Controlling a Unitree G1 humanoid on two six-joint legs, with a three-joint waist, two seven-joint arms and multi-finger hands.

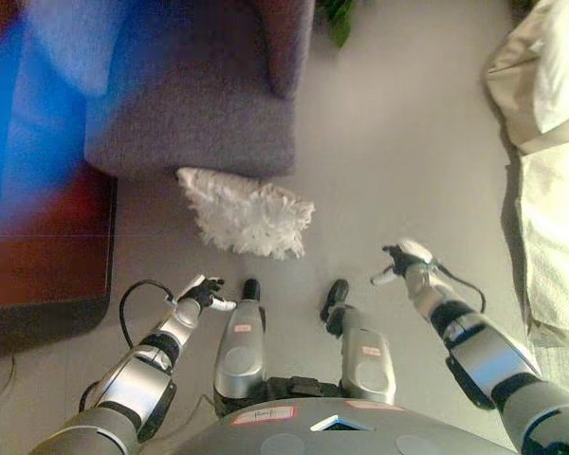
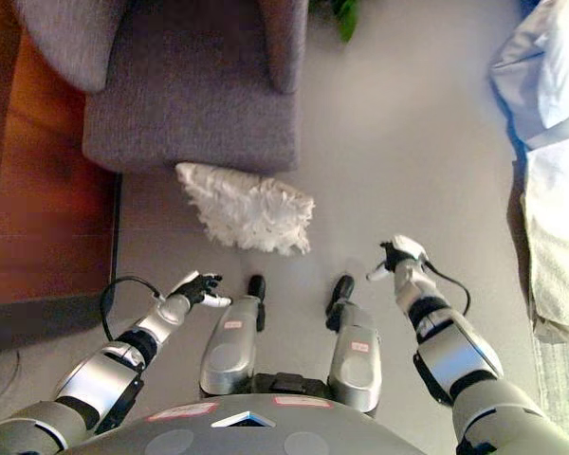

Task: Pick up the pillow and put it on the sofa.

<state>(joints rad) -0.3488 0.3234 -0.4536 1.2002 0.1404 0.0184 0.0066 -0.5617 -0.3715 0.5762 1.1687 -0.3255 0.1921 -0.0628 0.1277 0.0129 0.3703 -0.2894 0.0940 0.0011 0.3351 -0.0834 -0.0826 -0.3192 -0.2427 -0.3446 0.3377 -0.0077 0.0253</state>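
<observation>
Left hand (image 2: 199,287) at about 8 o'clock, low over the floor (image 2: 398,142), fingers loosely spread and relaxed, holding nothing. Well apart from the pillow.

Pillow (image 2: 249,209): white, shaggy, lying flat on the floor at roughly 11 o'clock from the view's centre. Its upper edge sits just beside the front of the grey sofa (image 2: 194,85), which fills 11 to 12 o'clock. Contact between them can't be told.

Right hand (image 2: 395,256) at about 4 o'clock, also empty, fingers relaxed and somewhat parted. Near the pillow's right corner but clear of it.

Step in hand, as I judge it: the reach, nothing grasped yet. Advice: bring both hands forward and inward to bracket the pillow from 9 and 3 o'clock, fingers kept wide until past the shaggy pile, then close on the body, not the loose fringe. Soft filling will likely sag, so a two-sided hold should carry it more evenly than one hand

Pale bedding (image 2: 550,190) at 3 o'clock, out of the path
</observation>
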